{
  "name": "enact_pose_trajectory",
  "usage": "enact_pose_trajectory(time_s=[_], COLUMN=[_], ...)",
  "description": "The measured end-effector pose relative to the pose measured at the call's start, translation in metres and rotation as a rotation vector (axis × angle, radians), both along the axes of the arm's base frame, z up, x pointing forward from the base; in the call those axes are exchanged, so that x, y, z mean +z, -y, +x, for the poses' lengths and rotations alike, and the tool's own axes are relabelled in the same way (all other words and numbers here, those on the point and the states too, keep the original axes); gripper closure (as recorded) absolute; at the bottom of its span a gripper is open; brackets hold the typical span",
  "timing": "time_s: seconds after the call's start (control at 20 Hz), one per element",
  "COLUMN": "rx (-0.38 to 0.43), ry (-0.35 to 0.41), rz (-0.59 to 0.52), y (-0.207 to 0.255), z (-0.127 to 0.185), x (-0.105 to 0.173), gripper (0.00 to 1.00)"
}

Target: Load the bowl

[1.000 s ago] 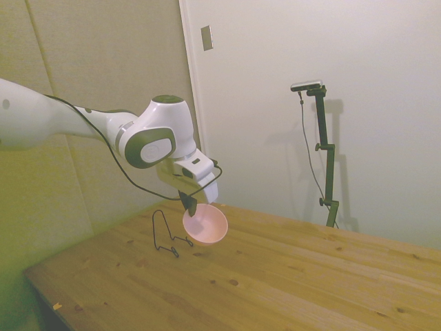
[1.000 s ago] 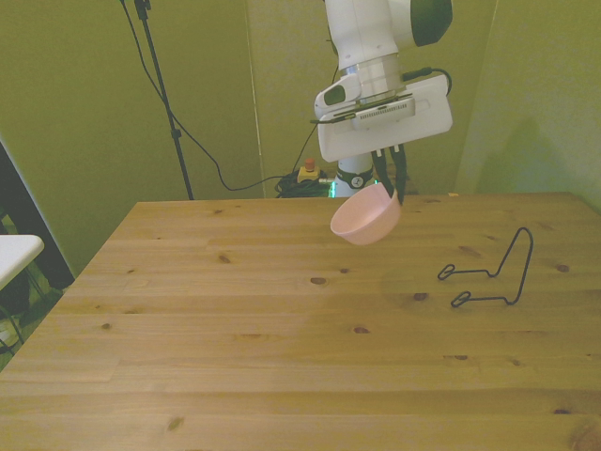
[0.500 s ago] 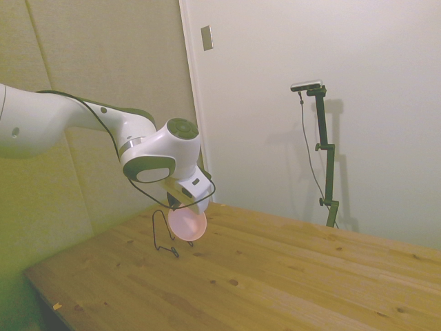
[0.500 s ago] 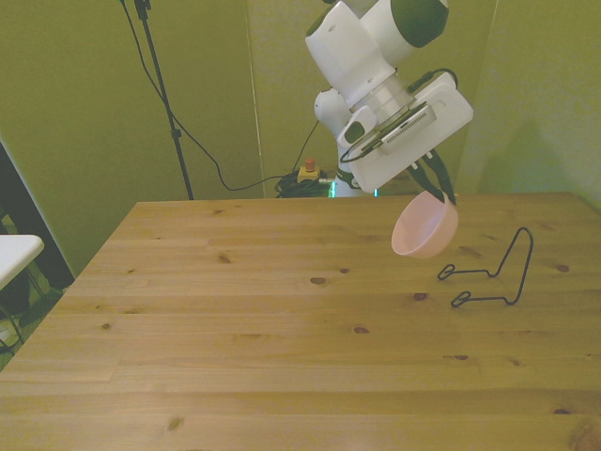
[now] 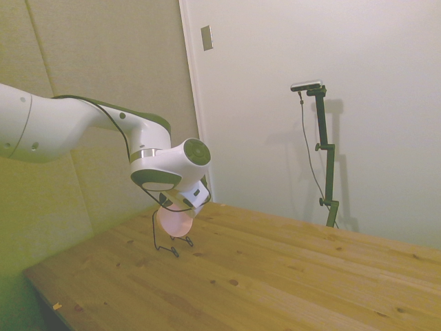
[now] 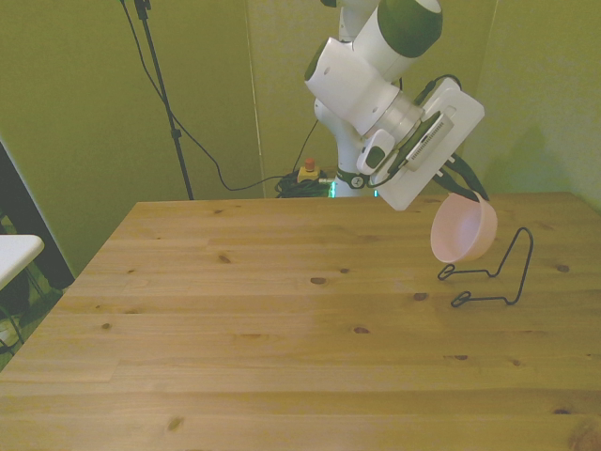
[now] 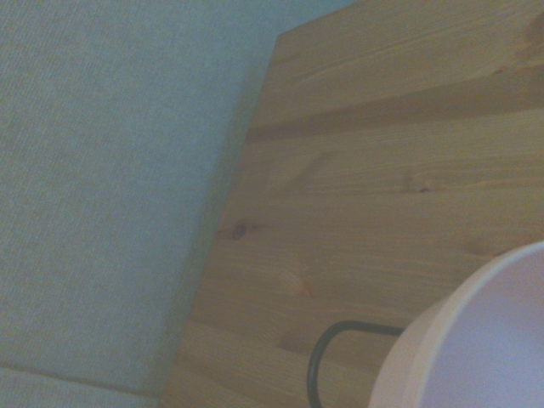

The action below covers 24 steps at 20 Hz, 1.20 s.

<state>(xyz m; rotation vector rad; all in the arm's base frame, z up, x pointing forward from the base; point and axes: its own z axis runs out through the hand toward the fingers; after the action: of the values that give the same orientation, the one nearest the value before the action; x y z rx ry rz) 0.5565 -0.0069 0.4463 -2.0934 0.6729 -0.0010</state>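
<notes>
The claw [image 6: 467,184] hangs in the air over the wooden table [image 6: 282,357], tipped hard to one side, and its dark fingers [image 6: 470,180] pinch the rim of the bowl [image 6: 463,229]. So the claw is closed narrow on that rim, with the pale pink bowl dangling below it, clear of the tabletop and tilted so its open mouth faces sideways rather than up.

In the wrist view the bowl [image 7: 472,340] fills the corner nearest the lens as a smooth pale curve, and a loop of black wire [image 7: 327,361] shows just past its edge, standing up above the wood [image 7: 382,170].

Just beyond the bowl, on the side away from the arm, stands the thin black wire rack [image 6: 493,274]. In the front view its upright loop rises at the front view's right of the bowl, and its two feet rest on the table below and beside the bowl's lower edge. The bowl seems to hang just beside the rack's upright; whether they touch cannot be told.

In the side view the bowl [image 5: 172,222] sits under the white wrist [image 5: 172,176], overlapping the rack [image 5: 165,238], whose feet stand on the table [image 5: 275,276] beneath it.

Behind the claw the white arm [image 5: 62,127] stretches back toward the wall.
</notes>
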Motion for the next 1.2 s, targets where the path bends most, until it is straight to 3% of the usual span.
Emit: enact_pose_trajectory(time_s=[0.6, 1.2], rx=[0.043, 0.049], ry=[0.043, 0.027], rz=[0.084, 0.075], y=[-0.016, -0.033], z=[0.012, 0.018], x=[-0.029, -0.053], gripper=[1.00, 1.00])
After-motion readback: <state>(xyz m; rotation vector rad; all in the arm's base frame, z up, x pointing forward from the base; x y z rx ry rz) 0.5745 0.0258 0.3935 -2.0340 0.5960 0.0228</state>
